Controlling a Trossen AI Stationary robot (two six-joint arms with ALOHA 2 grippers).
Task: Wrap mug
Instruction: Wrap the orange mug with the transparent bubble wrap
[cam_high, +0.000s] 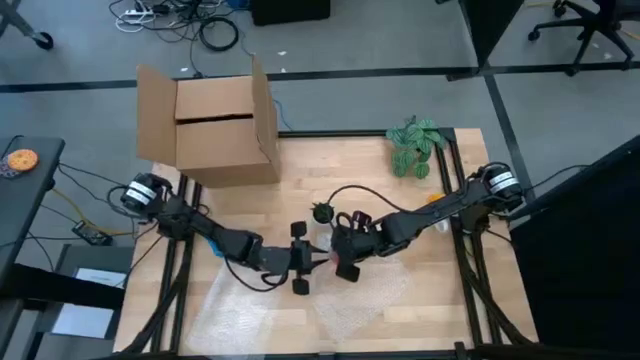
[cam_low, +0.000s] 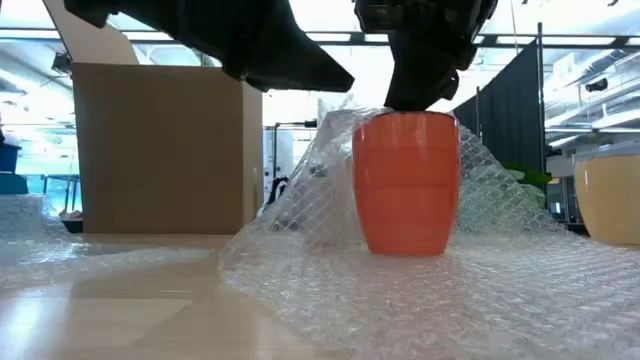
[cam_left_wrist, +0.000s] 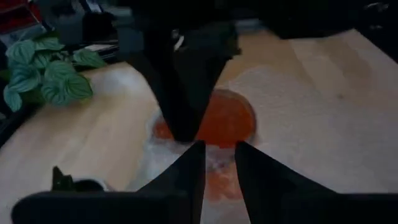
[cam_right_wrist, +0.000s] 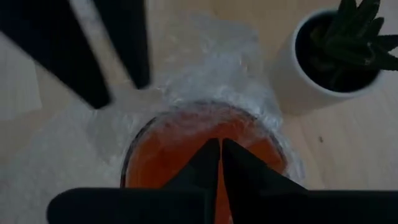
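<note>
The orange mug stands upright on a sheet of bubble wrap on the wooden table, and everything else is placed here relative to it. No brand, label or writing can be read on the mug or anywhere else. The wrap rises behind the mug and drapes against its far side, up to about rim height; the front of the mug is bare in the low view.

The right gripper hangs directly over the mug's mouth, its two fingers pressed nearly together with only a slit between them; whether they pinch a fold of wrap cannot be told. The left gripper sits just beside the mug, pointing at it, its fingers set a narrow gap apart and holding nothing visible.

A small white pot with a dark spiky plant stands near the mug. A leafy green plant is farther off, toward the table's back corner. A brown cardboard box with open flaps stands well apart from the mug. A yellow-orange cup stands well to one side.
</note>
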